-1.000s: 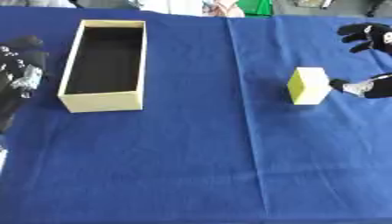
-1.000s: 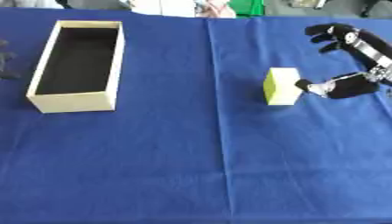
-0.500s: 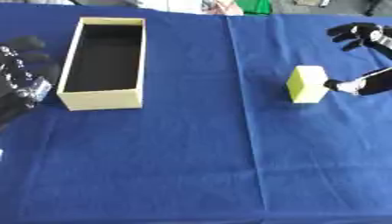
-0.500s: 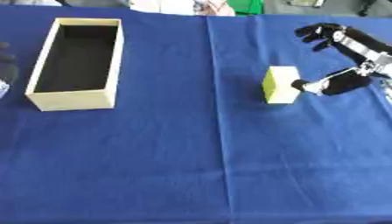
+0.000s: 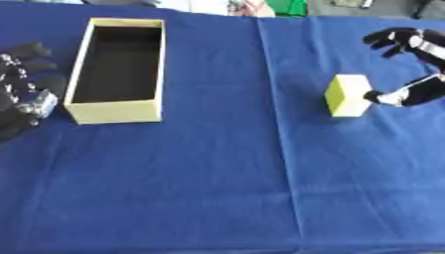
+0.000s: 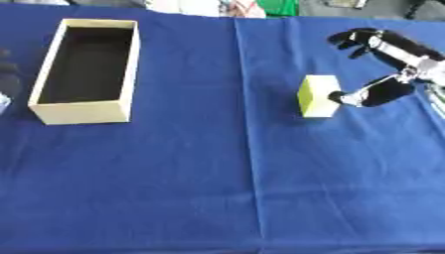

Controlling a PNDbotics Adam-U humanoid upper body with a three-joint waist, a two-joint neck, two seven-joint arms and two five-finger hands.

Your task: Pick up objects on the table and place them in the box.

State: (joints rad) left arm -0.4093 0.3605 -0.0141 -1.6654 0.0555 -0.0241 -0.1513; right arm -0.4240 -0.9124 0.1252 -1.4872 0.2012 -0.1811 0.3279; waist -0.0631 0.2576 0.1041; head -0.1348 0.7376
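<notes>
While the left hand (image 5: pixel 24 94) hovers over the left edge of the tabletop (image 5: pixel 217 188), its fingers relaxed and spread, holding nothing, it stays just beside the box (image 5: pixel 115 71) without visibly touching it. That box is a long, pale yellow, open-topped container with a dark interior, lying lengthwise toward the far edge, and nothing shows inside it. Right of the box, blue cloth runs bare across the middle, past a crease down the centre, and all along the near edge. Further right stands 1 yellow block (image 6: pixel 317 95), upright on the cloth and well apart from the box. Against the block's right face lies the thumb of the right hand (image 6: pixel 387 59), touching or nearly so, while its fingers (image 6: pixel 349 37) arch open above and beyond the block, not closed on it.
</notes>
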